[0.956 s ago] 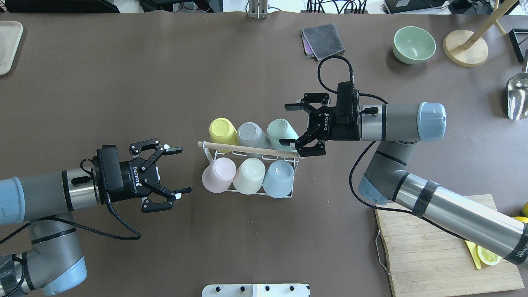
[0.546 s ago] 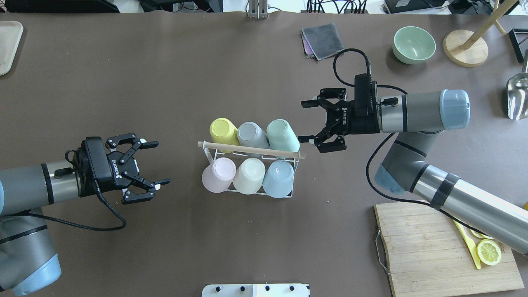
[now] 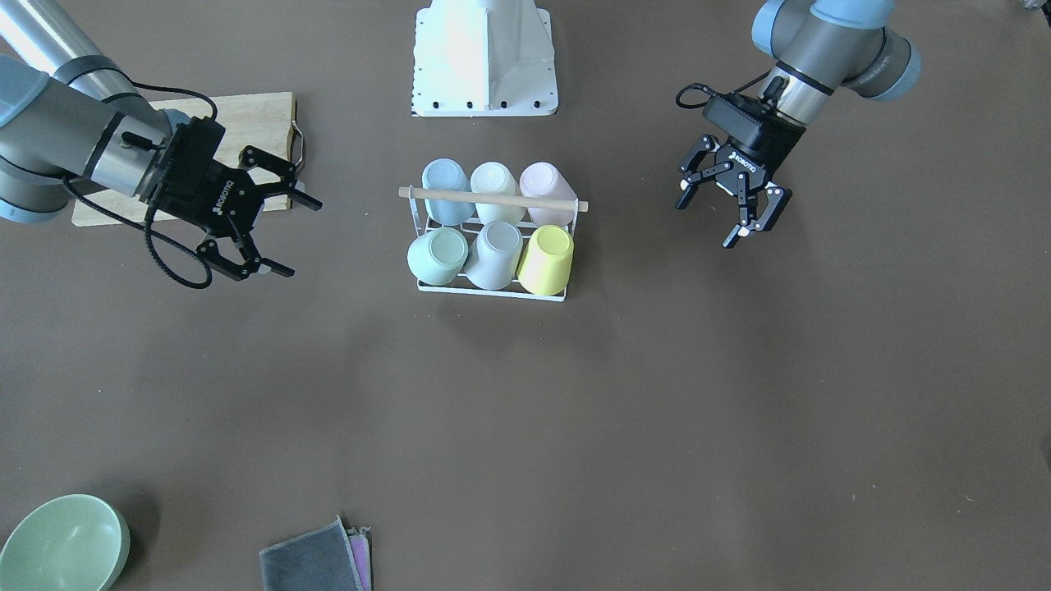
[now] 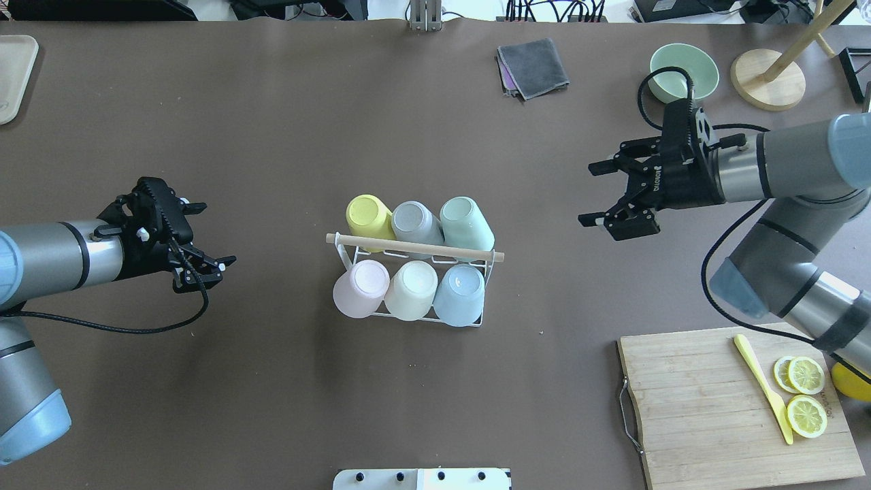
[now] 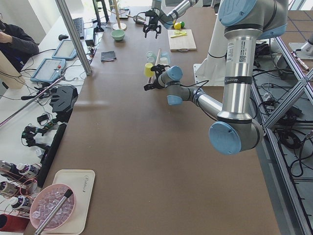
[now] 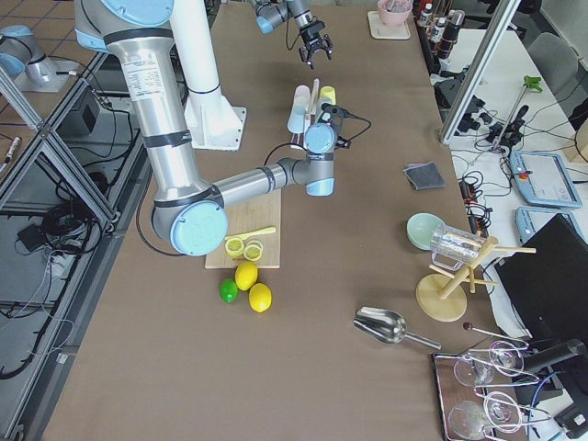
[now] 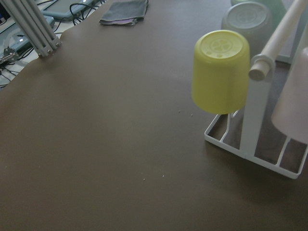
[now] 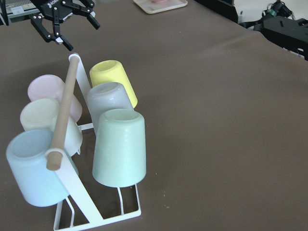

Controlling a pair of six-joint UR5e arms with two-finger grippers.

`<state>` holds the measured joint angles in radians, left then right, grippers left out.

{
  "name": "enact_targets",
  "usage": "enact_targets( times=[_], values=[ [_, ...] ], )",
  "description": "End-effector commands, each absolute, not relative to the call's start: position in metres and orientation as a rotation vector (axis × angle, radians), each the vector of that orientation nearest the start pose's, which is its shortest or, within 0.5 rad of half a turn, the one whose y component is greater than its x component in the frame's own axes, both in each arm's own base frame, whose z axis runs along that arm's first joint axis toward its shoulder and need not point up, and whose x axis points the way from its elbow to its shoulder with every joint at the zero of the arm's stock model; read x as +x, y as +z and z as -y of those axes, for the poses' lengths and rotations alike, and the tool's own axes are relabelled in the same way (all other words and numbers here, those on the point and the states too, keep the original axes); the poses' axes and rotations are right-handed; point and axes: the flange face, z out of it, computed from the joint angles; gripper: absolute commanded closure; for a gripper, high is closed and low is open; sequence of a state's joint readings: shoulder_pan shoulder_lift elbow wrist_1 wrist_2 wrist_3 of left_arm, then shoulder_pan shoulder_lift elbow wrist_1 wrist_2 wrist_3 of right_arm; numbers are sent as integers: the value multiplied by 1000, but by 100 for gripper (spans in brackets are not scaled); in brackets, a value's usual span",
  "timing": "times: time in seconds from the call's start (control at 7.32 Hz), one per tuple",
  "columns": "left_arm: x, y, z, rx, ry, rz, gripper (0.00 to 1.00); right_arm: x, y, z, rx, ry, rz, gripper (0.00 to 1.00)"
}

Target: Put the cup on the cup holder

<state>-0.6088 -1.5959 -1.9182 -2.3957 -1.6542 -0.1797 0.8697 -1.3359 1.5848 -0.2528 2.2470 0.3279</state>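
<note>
The cup holder [image 4: 415,246], a white wire rack with a wooden rod handle, stands mid-table. Six upside-down cups sit on its pegs: yellow [image 4: 368,214], grey [image 4: 415,221] and mint [image 4: 467,222] in the far row, pink [image 4: 360,288], cream [image 4: 412,288] and blue [image 4: 460,293] in the near row. My left gripper [image 4: 214,233] is open and empty, well to the left of the rack. My right gripper [image 4: 587,194] is open and empty, well to the right of it. The left wrist view shows the yellow cup [image 7: 220,71] close up.
A chopping board [image 4: 694,408] with lemon slices and a yellow knife lies at the near right. A green bowl [image 4: 682,73], a grey cloth [image 4: 532,67], a wooden stand [image 4: 767,78] and a metal scoop [image 4: 854,160] are at the far right. A tray [image 4: 13,75] lies far left.
Both grippers have drawn back from the rack, the left one to the left, the right one to the right and farther away. Both stayed open. The cups have not moved.
</note>
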Motion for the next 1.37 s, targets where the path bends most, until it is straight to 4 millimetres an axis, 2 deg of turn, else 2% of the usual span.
enact_targets(
  times=[0.0,0.27,0.41,0.55,0.68,0.82,0.96,1.09,1.23],
  values=[
    [332,419,417,764,710,-556,1,-256,431,490,854,-689,1110,0],
    [320,415,449,614,662,-434,1,-209,480,496,686,-551,1013,0],
    [308,412,463,584,629,-407,1,-175,509,491,545,-467,981,0],
    [303,411,469,556,614,-391,1,-143,536,469,408,-384,959,0],
    [289,413,478,534,584,-379,1,-122,559,460,322,-306,919,0],
    [274,425,485,475,516,-425,1,-106,573,459,231,-185,900,1],
    [248,439,497,406,467,-483,1,-96,582,457,159,-48,907,1],
    [215,459,511,300,415,-590,1,-87,613,435,102,-7,874,1],
    [176,472,521,195,337,-682,1,-71,636,429,53,47,851,1]
  ],
)
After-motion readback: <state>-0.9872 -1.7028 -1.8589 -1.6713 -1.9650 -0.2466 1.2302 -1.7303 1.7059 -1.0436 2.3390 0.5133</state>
